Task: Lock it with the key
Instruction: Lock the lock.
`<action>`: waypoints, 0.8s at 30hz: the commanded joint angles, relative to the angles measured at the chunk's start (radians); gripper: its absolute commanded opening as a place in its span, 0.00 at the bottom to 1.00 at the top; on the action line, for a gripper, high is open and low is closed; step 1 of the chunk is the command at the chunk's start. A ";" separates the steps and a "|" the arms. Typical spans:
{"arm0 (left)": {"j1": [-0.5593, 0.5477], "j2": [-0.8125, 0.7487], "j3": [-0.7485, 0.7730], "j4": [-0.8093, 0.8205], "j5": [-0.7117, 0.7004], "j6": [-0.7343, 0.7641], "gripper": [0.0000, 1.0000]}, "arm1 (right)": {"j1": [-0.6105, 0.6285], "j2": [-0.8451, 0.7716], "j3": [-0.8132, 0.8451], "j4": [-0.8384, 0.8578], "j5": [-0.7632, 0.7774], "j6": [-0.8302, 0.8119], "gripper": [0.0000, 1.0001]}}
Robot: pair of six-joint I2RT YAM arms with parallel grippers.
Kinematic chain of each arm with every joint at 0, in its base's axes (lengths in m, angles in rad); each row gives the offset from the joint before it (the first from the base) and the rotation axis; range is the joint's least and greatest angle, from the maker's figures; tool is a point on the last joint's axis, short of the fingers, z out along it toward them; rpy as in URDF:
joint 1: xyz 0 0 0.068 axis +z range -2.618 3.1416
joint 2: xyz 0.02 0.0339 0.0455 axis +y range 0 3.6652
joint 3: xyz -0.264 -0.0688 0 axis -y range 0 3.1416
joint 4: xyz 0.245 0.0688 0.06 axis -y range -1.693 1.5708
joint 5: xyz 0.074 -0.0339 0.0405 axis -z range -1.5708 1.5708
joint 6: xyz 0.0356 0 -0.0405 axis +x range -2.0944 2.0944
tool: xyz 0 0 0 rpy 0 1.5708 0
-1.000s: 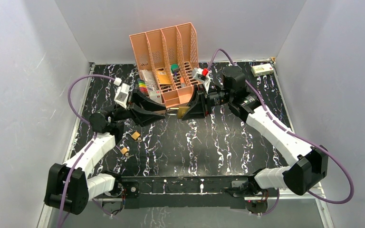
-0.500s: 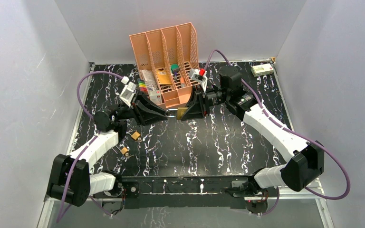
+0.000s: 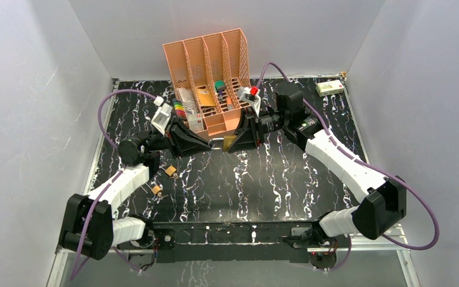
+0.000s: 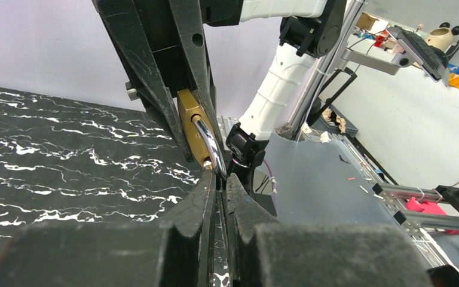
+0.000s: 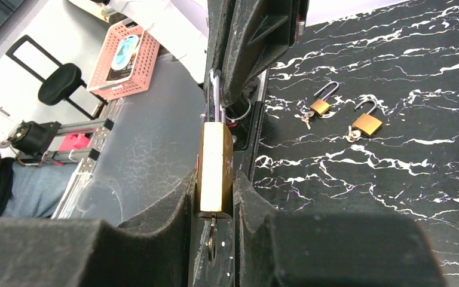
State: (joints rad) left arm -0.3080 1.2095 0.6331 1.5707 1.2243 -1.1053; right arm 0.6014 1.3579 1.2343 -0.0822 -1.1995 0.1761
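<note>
A brass padlock (image 5: 215, 161) hangs in the air in front of the orange organizer, between my two grippers. My right gripper (image 5: 215, 200) is shut on its body. The key (image 5: 211, 239) sticks out of the lock's underside, between the right fingers. The steel shackle (image 4: 207, 139) points toward my left gripper (image 4: 221, 181), which is shut on its tip. From above, the padlock (image 3: 228, 142) shows as a small brass spot where the left gripper (image 3: 211, 145) and the right gripper (image 3: 233, 143) meet.
Two small brass padlocks (image 5: 320, 106) (image 5: 366, 124) with open shackles lie on the black marbled table; from above they are at the left (image 3: 170, 171) (image 3: 156, 190). The orange desk organizer (image 3: 206, 72) stands just behind the grippers. A small box (image 3: 330, 88) sits at the far right corner.
My left gripper has gone from open to shut on the shackle, and the left arm has edged right toward the padlock. The right gripper keeps its hold on the padlock body.
</note>
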 commanded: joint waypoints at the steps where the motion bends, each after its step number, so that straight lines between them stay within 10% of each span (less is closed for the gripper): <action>1: -0.019 -0.018 0.032 0.149 0.015 -0.008 0.00 | -0.003 0.012 0.074 0.022 -0.029 -0.028 0.00; 24: -0.105 0.102 0.056 0.150 -0.007 0.028 0.00 | 0.008 0.022 0.065 0.113 0.032 -0.025 0.00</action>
State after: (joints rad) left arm -0.3630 1.2934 0.6575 1.5990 1.2022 -1.1095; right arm 0.5762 1.3811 1.2667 -0.1455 -1.2255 0.1268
